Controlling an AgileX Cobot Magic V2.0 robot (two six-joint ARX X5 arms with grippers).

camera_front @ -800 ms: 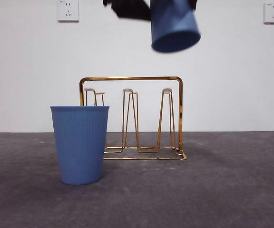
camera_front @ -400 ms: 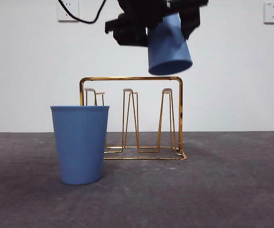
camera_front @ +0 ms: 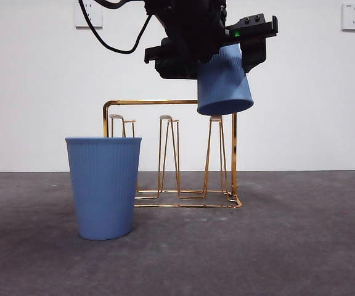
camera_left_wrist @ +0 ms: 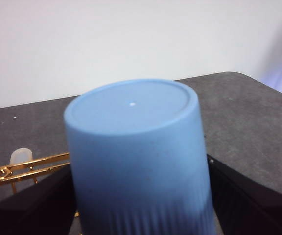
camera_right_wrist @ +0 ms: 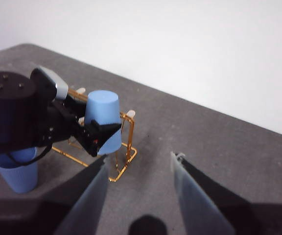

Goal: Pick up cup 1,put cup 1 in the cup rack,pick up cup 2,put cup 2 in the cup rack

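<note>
A blue ribbed cup [camera_front: 224, 83] hangs upside down, slightly tilted, clamped between the two black jaws of the left pincer [camera_front: 225, 61]. Directly beneath the pincer, the cup's open rim sits over the white tip of one upright peg at the end of the gold wire cup rack [camera_front: 168, 102]. A second blue cup [camera_front: 103, 187] stands upright on the grey table [camera_front: 301, 240], below and off to the side. The right pincer [camera_right_wrist: 138, 193] waits well apart, jaws partly open and empty.

Dark grey table [camera_front: 301, 246] – upright blue cup [camera_front: 103, 188], cup rack [camera_front: 183, 154]
</note>
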